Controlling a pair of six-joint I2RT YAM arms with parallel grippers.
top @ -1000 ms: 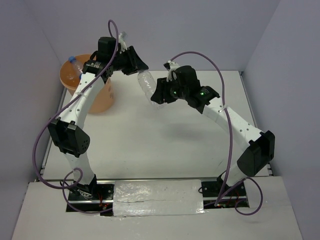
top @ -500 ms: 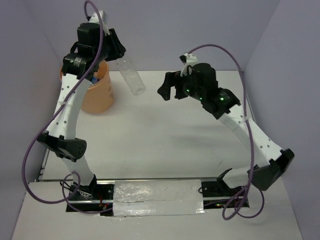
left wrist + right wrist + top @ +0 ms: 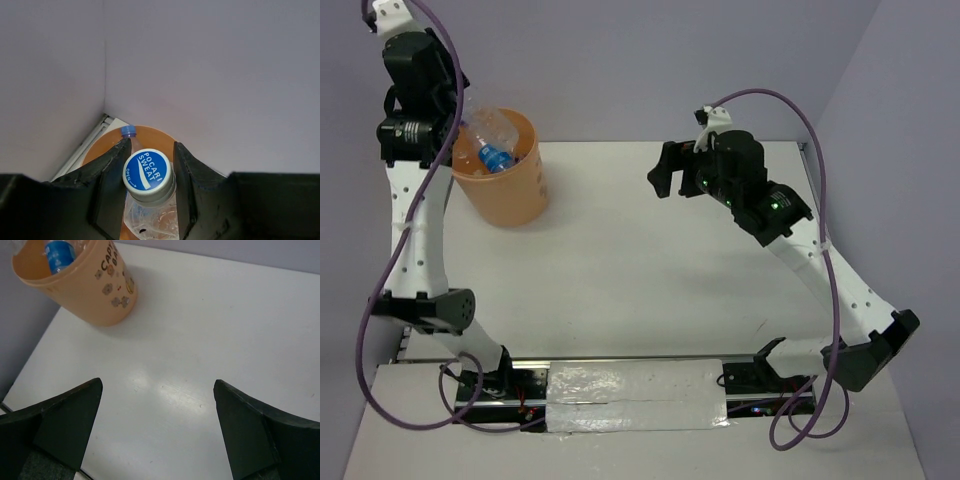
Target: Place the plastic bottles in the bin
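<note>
Drop step: left gripper (image 3: 150,146) pinches a clear, crinkled, blue-capped plastic bottle (image 3: 148,172) above the round orange plastic bin (image 3: 515,200), far left. Right gripper (image 3: 157,385) fingers spread, empty. Next: release over the opening.

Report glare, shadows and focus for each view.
Top external: even, soft light, with only faint shadows on the table around the bin. Left wrist: the bottle cap is sharp, the left fingers nearly black. Right wrist: a soft glare patch on the table, the bin's shadow beside it, the right fingers dark.
</note>
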